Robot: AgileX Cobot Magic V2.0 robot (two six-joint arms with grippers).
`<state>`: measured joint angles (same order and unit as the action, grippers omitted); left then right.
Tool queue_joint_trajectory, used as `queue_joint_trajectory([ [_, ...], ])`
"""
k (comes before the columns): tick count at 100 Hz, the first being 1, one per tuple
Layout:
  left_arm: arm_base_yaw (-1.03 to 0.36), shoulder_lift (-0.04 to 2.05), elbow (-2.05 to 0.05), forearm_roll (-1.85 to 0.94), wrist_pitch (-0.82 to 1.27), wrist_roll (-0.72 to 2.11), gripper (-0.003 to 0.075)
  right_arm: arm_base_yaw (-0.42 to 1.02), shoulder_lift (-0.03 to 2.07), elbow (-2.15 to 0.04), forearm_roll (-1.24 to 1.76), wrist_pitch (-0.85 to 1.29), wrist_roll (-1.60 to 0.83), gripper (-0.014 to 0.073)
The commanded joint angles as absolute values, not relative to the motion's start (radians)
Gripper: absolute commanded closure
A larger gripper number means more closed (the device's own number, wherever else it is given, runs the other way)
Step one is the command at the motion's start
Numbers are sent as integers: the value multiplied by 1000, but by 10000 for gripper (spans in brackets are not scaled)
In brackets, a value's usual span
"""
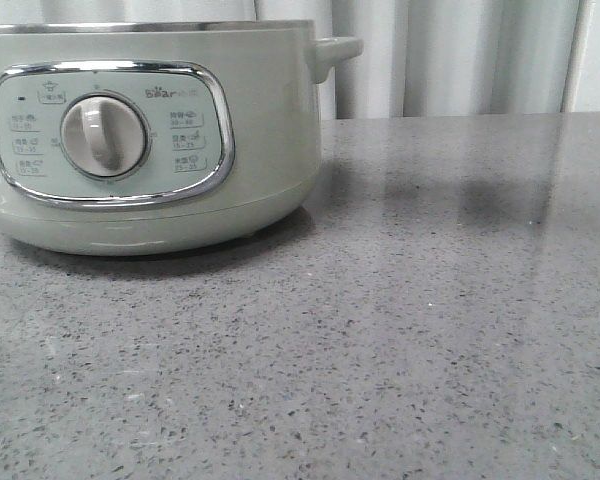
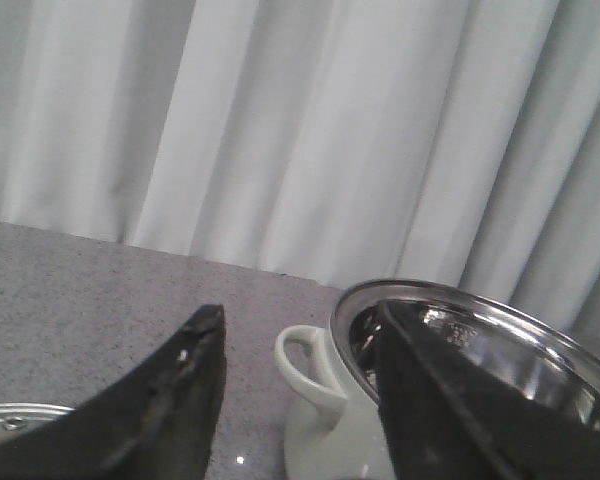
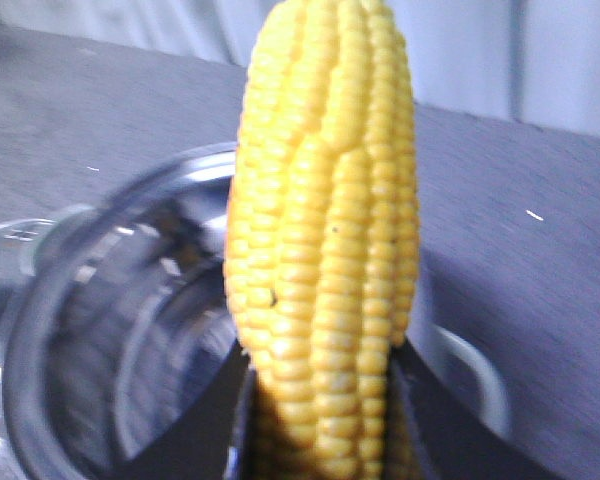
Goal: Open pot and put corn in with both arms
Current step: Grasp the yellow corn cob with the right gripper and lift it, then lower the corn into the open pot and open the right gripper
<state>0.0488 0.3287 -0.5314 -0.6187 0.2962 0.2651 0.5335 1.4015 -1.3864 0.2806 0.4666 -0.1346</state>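
The pale green pot stands at the table's back left, its dial panel facing me. No lid shows on it. In the left wrist view its metal rim and shiny inside are bare. My left gripper is open and empty, beside the pot's small side handle. My right gripper is shut on the yellow corn. It holds the cob over the open pot. Neither gripper shows in the front view.
A clear glass lid with a silvery rim lies on the table by the left gripper, mostly cut off. The grey speckled tabletop stretches to the right of the pot. White curtains hang behind the table.
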Motion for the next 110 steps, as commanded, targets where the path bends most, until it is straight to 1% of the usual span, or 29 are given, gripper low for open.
queue_joint_trajectory([
  [1,39,336,-565,-669,266,258,464,572,1451,-1466,290,397,-144,664],
  [14,38,336,-565,-713,285,258,500,579,1568,-1533,301,404,-144,662],
  [21,29,336,-565,-715,285,258,514,579,1612,-1559,305,418,-144,620],
  [28,15,336,-565,-715,290,258,522,579,1640,-1582,305,445,-144,503],
  [32,6,336,-565,-715,302,260,522,579,1646,-1588,307,454,-144,399],
  [33,6,336,-565,-715,307,260,522,579,1646,-1589,307,457,-144,360],
  [35,0,336,-565,-715,313,262,522,579,1649,-1590,307,458,-144,320],
  [36,-4,336,-565,-715,318,262,522,579,1649,-1590,307,458,-144,279],
  [37,-4,336,-565,-715,321,262,522,579,1649,-1591,307,458,-144,258],
  [40,-11,336,-565,-715,335,262,522,579,1647,-1593,310,458,-144,162],
  [42,-17,336,-565,-715,341,266,522,579,1644,-1595,310,458,-144,128],
  [43,-21,336,-565,-715,346,267,522,579,1642,-1595,310,461,-144,97],
  [47,-30,336,-565,-715,364,278,523,577,1632,-1600,304,472,-144,26],
  [51,-40,336,-565,-715,382,307,524,576,1613,-1605,297,487,-144,6],
  [56,-51,336,-565,-715,405,358,526,566,1582,-1605,283,507,-144,26],
  [63,-67,336,-565,-715,434,422,551,555,1523,-1602,270,544,-144,129],
  [67,-74,336,-565,-715,444,436,573,548,1482,-1593,257,564,-144,225],
  [68,-76,336,-565,-715,446,438,576,548,1474,-1590,250,568,-144,261],
  [70,-78,336,-565,-715,449,446,588,547,1450,-1581,233,574,-144,297],
  [75,-80,333,-565,-714,454,467,619,547,1387,-1547,183,583,-144,438],
  [77,-80,331,-565,-712,456,480,634,547,1356,-1527,164,585,-144,470],
  [82,-80,318,-565,-709,456,516,666,547,1280,-1467,135,583,-144,589],
  [87,-80,302,-565,-708,458,570,696,547,1193,-1391,118,575,-144,664],
  [89,-80,294,-565,-708,457,595,708,547,1154,-1354,113,571,-144,673],
  [95,-80,265,-558,-708,457,664,738,547,1028,-1231,102,543,-144,655],
  [110,-80,209,-510,-706,457,716,738,547,718,-936,30,437,-144,650],
])
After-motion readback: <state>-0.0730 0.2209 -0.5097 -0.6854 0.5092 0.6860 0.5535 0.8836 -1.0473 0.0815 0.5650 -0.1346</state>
